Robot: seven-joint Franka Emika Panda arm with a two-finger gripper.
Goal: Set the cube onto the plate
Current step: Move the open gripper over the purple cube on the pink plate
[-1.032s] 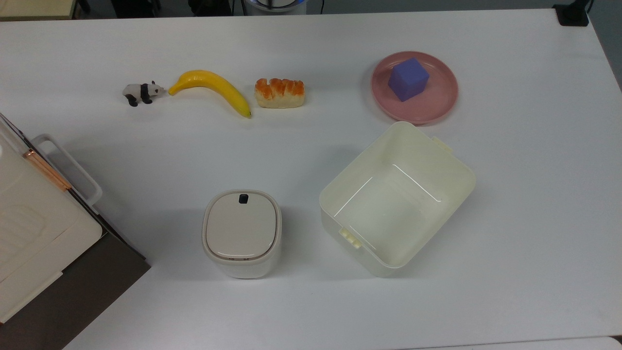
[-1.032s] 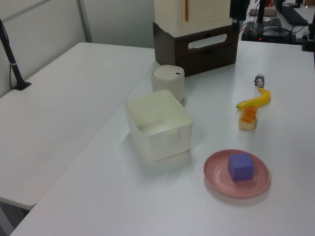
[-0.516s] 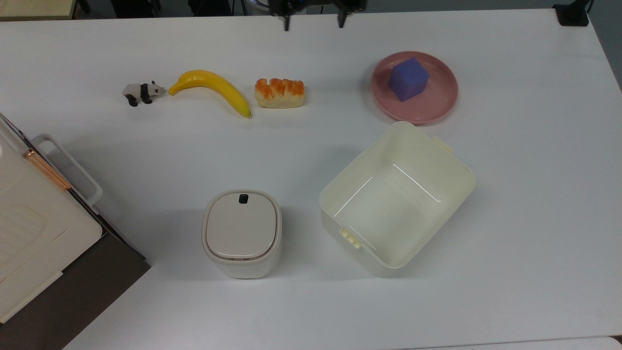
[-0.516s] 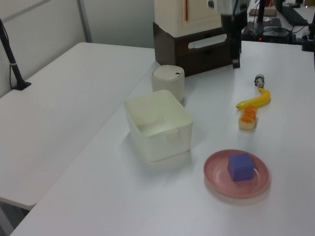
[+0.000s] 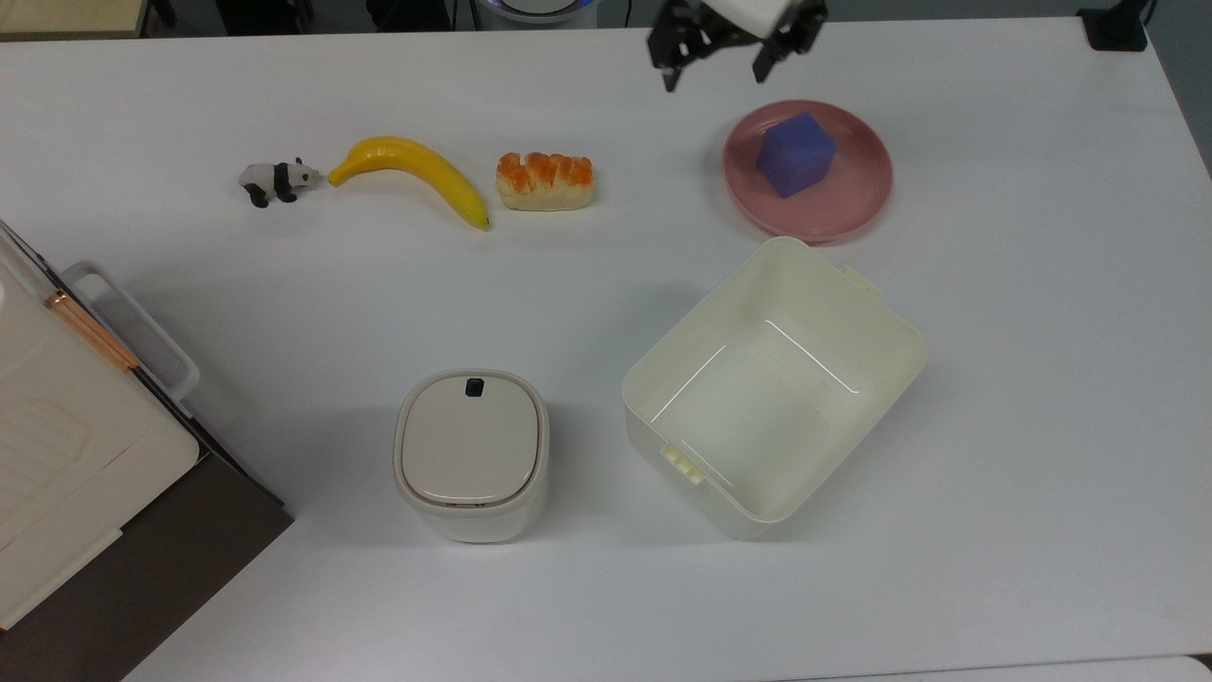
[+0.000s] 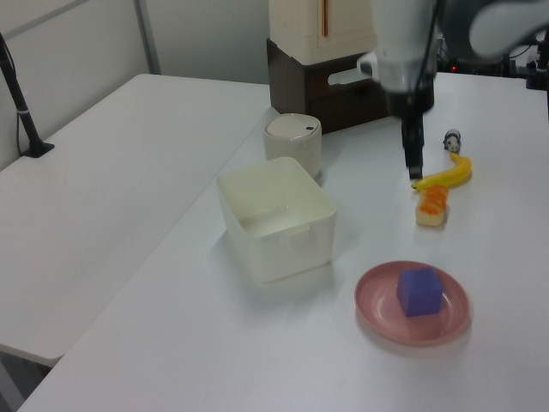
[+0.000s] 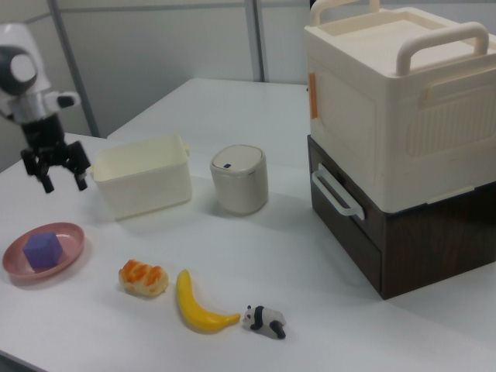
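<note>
The purple-blue cube (image 5: 796, 154) rests inside the round pink plate (image 5: 852, 210) at the top view's upper right, a little toward the plate's left side. My gripper (image 5: 715, 76) hangs open and empty above the table, just up and left of the plate in the top view, touching nothing. In the right view the gripper (image 7: 64, 184) hovers above the plate (image 7: 68, 254) and cube (image 7: 42, 249). In the left view the gripper (image 6: 413, 163) points down near the banana's tip, well beyond the plate (image 6: 376, 305) and cube (image 6: 419, 291).
A large cream bin (image 5: 720, 322) stands open just below the plate in the top view. A lidded cream can (image 5: 472, 450) is to its left. Bread (image 5: 545, 180), a banana (image 5: 417, 166) and a toy panda (image 5: 275, 179) lie in a row. A stacked box and drawer (image 5: 57, 455) occupy the left edge.
The gripper came into view from the top view's upper edge and moved right and down toward the plate. The cube and plate have stayed put.
</note>
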